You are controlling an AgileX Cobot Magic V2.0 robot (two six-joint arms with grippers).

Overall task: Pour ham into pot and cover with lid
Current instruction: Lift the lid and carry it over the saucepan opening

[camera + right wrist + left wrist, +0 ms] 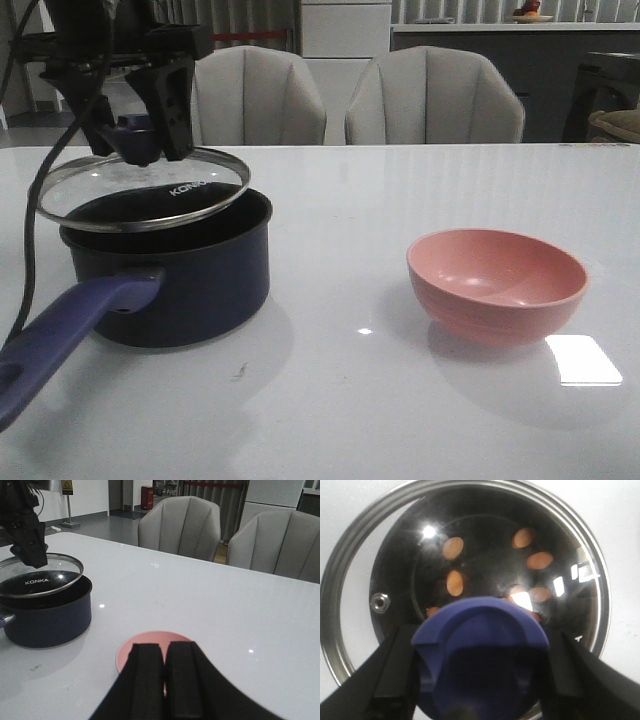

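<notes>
**Desk:** What is nearest the camera on the counter [330, 420]?

**Photographer:** The long purple-blue handle of the pot [170, 285] reaches toward the lens at the robot's left. To the right, well apart from it, sits the pink bowl [497, 284], which shows no ham inside in the front view.

**Desk:** So the pouring is done?

**Photographer:** It appears so. Through the smoked glass in the left wrist view, the ham [454, 582] lies as several orange-pink chunks scattered on the pot's dark floor.

**Desk:** And the lid?

**Photographer:** The lid [145, 190] is tilted over the pot's mouth, its near-left edge close to the rim and its far edge lifted clear. It is not seated. The left tool [140, 140] is clamped on the blue knob, a finger on each side.

**Desk:** The other arm?

**Photographer:** The right tool [165, 680] hangs back on the near side of the bowl with its fingers pressed together, holding nothing.

**Desk:** What remains?

**Photographer:** By my reading, only the last step: level the lid, lower it until the steel rim sits evenly on the pot, then release the knob. Behind it all, two grey chairs [350, 95] stand at the counter's far edge.
</notes>
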